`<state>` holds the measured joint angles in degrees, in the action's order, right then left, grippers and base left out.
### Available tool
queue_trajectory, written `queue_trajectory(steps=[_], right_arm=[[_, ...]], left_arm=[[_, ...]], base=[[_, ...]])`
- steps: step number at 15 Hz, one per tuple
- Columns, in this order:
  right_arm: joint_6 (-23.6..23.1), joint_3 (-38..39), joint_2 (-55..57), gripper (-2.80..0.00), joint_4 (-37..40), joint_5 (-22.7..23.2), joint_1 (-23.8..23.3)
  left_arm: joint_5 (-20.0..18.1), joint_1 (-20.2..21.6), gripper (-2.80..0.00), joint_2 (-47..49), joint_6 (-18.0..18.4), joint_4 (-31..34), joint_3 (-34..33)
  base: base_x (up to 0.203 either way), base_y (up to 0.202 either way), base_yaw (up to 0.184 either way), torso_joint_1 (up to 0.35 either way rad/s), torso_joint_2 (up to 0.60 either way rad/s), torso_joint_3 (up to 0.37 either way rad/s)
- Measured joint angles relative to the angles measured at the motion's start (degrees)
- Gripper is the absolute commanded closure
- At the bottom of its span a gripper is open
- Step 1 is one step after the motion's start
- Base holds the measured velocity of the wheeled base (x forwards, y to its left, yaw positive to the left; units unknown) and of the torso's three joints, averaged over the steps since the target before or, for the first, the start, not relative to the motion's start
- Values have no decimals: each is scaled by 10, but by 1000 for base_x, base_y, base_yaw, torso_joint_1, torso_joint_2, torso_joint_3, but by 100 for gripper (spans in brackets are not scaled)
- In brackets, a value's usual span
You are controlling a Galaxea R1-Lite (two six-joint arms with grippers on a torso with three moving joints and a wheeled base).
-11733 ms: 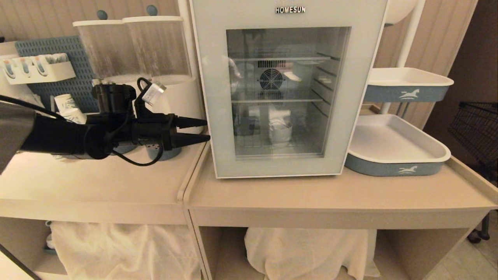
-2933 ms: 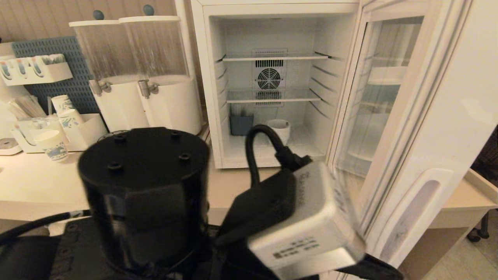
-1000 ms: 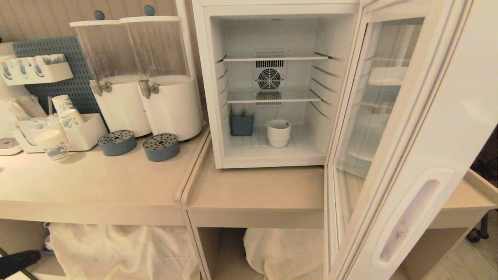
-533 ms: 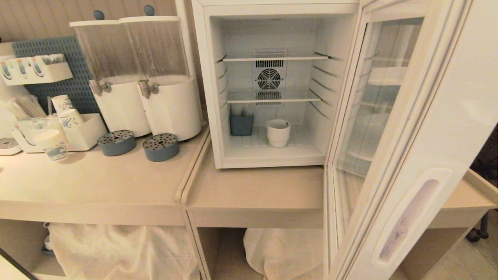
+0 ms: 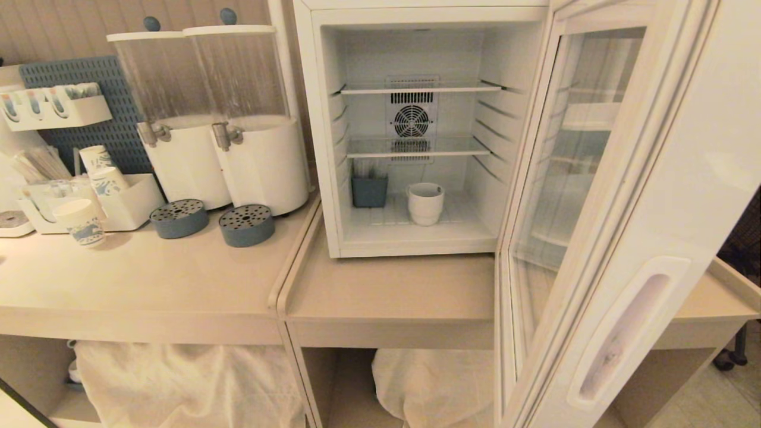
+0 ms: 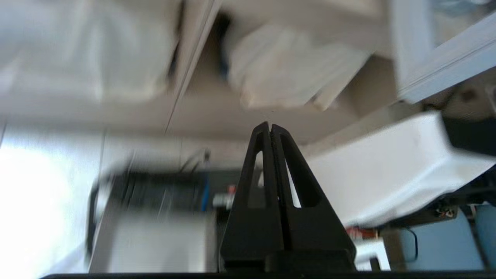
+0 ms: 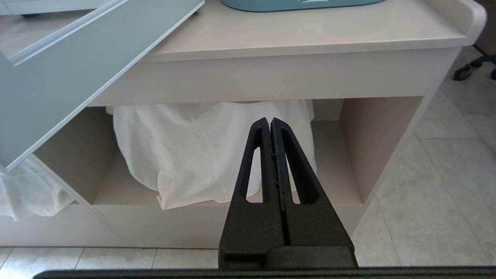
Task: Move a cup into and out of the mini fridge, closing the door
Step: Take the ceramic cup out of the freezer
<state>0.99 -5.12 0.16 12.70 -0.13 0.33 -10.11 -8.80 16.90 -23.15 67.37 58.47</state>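
Ceramic, white and glazed: the cup (image 5: 425,203) will be stiff, fairly heavy for how squat it is, slick under rubber pads, and it will chip if you knock it on the wire shelves or the fridge frame. It stands upright on the floor of the mini fridge (image 5: 416,128), just beside a small blue-grey holder (image 5: 369,191), with the door (image 5: 618,238) swung wide on the right. You cannot see its loop handle from the head camera, so judge the rim your best hold: one finger inside the mouth, one outside the wall, pinched firmly enough that the glaze does not slide

Neither hand is anywhere near the cup. Your left gripper (image 6: 270,124) has its fingers pressed together on nothing; it hangs low, below the counter's edge, well short of and beneath the open fridge, with white cloth ahead of its tips. Your right gripper (image 7: 270,120) is likewise closed tight and empty, parked low facing the cloth under the counter, the door's lower corner above it and to one side
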Motion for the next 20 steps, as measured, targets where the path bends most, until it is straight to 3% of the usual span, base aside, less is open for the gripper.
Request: queue_trajectory(steps=[2,4,6,8,10,12,14,16,18,20], right_arm=[[0,0,0,0,0,0,-1],[0,0,0,0,0,0,0],[0,0,0,0,-1,-1,0],[1,0,0,0,0,-1,0],[0,0,0,0,0,-1,0],[1,1,0,0,-2,-1,-1],[1,1,0,0,-4,-1,0],[2,1,0,0,-4,-1,0],[1,1,0,0,-4,0,0],[2,2,0,0,-4,-1,0]], left_arm=[[-11,7,0,-8,-5,76,66],[-84,48,0,-17,-4,133,137],[-136,90,0,-40,3,178,162],[-142,94,0,-85,15,189,150],[-139,91,0,-130,52,197,128],[-117,88,0,-154,59,185,80],[-76,88,0,-163,58,100,-16],[-42,88,0,-167,58,-30,-144],[-11,88,0,-168,67,-197,-306],[13,88,0,-168,97,-406,-461]], base=[[0,0,0,0,0,0],[0,0,0,0,0,0],[0,0,0,0,0,0],[0,0,0,0,0,0],[0,0,0,0,0,0],[0,0,0,0,0,0],[0,0,0,0,0,0],[0,0,0,0,0,0],[0,0,0,0,0,0],[0,0,0,0,0,0]])
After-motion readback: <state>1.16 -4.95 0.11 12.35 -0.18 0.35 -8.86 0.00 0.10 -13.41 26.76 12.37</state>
